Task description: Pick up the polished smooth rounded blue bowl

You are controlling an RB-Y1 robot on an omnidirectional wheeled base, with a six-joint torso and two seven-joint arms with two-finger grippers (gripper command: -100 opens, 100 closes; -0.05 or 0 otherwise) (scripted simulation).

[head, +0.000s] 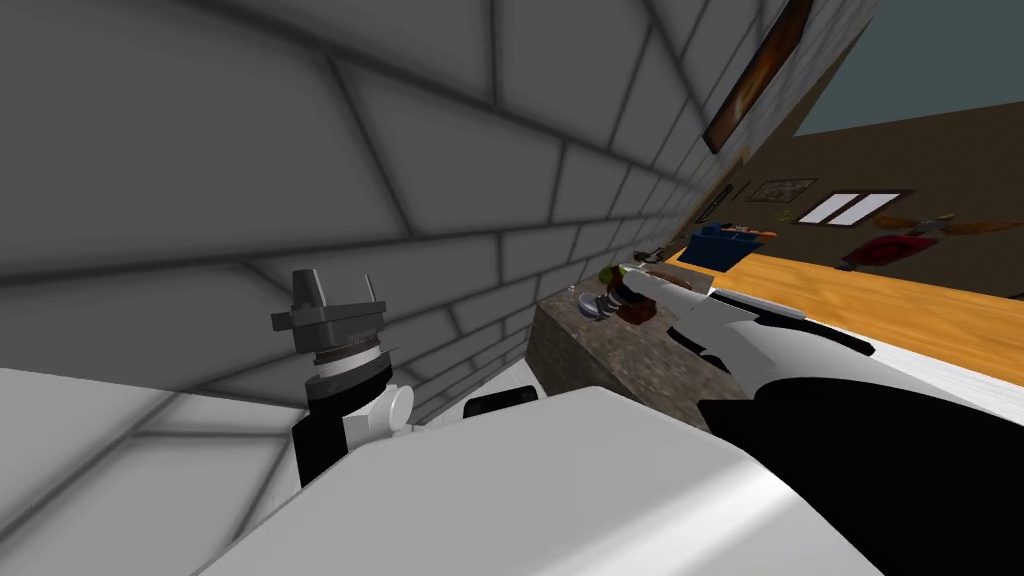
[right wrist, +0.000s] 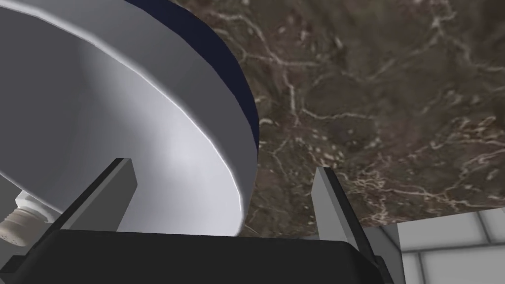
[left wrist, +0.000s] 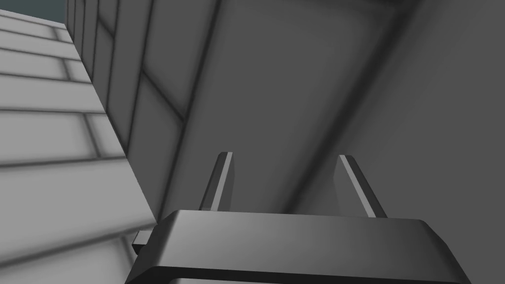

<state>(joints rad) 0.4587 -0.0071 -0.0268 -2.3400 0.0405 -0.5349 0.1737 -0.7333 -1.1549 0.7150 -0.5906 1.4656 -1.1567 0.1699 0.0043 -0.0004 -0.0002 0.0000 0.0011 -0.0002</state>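
The bowl (right wrist: 148, 123), white inside with a dark blue outer wall, stands on a brown marbled counter (right wrist: 384, 98). My right gripper (right wrist: 223, 166) is open and straddles the bowl's rim: one finger (right wrist: 106, 190) is inside the bowl, the other finger (right wrist: 330, 202) outside it over the counter. In the head view the bowl (head: 592, 308) lies at the tip of my outstretched right arm, where the right gripper (head: 612, 298) reaches it. My left gripper (head: 338, 282) is raised beside the grey tiled wall, open and empty (left wrist: 285, 156).
On the counter (head: 600, 355) a green object (head: 606, 273) and a brown one (head: 637, 314) sit close to the bowl. A small white capped object (right wrist: 15, 222) lies by the bowl. Further along stand a blue crate (head: 715, 247) and an orange wooden top (head: 880, 300).
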